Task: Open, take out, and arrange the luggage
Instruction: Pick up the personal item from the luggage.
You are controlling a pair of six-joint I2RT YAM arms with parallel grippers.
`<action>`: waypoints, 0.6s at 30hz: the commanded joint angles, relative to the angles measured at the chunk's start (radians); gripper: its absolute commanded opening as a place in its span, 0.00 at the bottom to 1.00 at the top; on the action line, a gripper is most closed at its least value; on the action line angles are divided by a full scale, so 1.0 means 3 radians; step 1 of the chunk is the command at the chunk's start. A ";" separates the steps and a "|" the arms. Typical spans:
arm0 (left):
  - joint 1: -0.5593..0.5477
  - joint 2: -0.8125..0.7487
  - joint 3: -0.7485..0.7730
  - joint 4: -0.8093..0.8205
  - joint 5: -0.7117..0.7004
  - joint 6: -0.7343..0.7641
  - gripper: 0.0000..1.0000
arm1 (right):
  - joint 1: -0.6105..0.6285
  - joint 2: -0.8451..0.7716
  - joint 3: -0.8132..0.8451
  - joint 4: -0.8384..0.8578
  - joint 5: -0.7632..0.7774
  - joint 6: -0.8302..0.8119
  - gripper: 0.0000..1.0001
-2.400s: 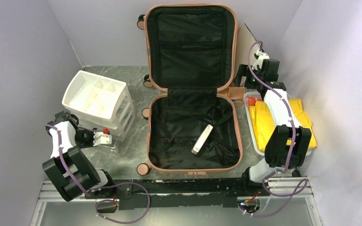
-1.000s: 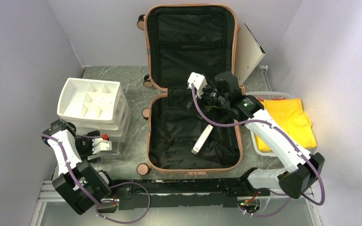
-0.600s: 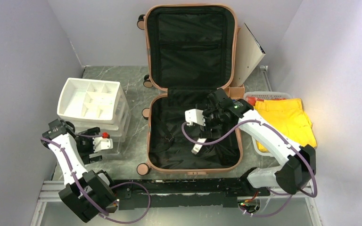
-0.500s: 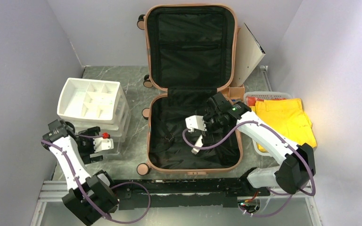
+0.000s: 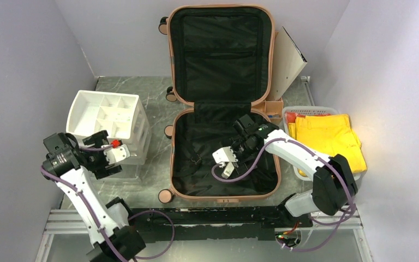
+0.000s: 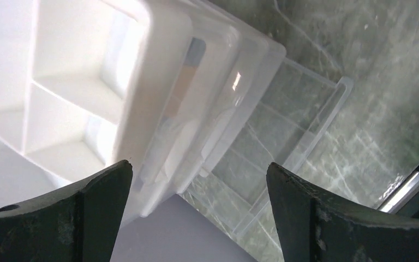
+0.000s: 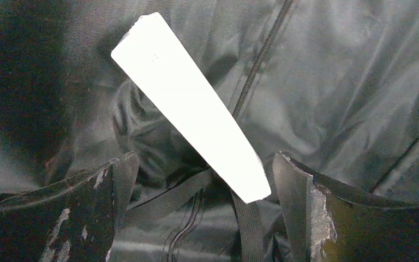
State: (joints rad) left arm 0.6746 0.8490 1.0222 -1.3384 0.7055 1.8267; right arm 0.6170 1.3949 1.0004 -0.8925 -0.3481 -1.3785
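1. Top view: The luggage [image 5: 218, 54] is seen lying open mid-table, its lid propped upright against the back wall and its base flat. The right gripper [image 5: 229, 164] is held low inside the base, over the white box [image 5: 227, 173] lying on the black lining. Compared with half a second ago, it has been brought down and nearer the front, so most of the box is now covered. The left gripper [image 5: 108, 155] has been lifted and swung closer to the white drawer unit [image 5: 106, 112] on the left. The basket of yellow cloth [image 5: 330, 139] is unchanged on the right.
2. Left wrist view: The left jaws are spread wide and nothing is gripped. Between them the drawer unit is seen from above, with a clear drawer [image 6: 283, 147] pulled out over the marbled table [image 6: 382, 82].
3. Right wrist view: The right jaws are also spread wide. The white box is seen slanting across the lining, its near end lying between the two fingers; no contact with either finger can be made out.
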 commanded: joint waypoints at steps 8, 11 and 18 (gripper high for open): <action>0.0016 -0.0125 0.0468 -0.0150 0.1065 -0.0935 0.97 | 0.0076 0.0284 -0.0147 0.0361 -0.0178 -0.0290 0.99; 0.0020 -0.0081 0.0577 0.0207 0.1330 -0.1649 0.97 | 0.0078 0.0396 -0.0139 0.0383 -0.0269 -0.0333 0.94; 0.0004 0.0304 0.0922 0.0924 0.1646 -0.2885 0.97 | 0.0078 0.0458 -0.0099 0.0314 -0.0505 -0.0308 0.75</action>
State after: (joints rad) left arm 0.6746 0.8825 1.2301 -1.2198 1.0920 1.2453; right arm 0.6361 1.5322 0.9600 -0.8009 -0.4076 -1.4445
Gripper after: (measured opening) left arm 0.970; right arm 0.794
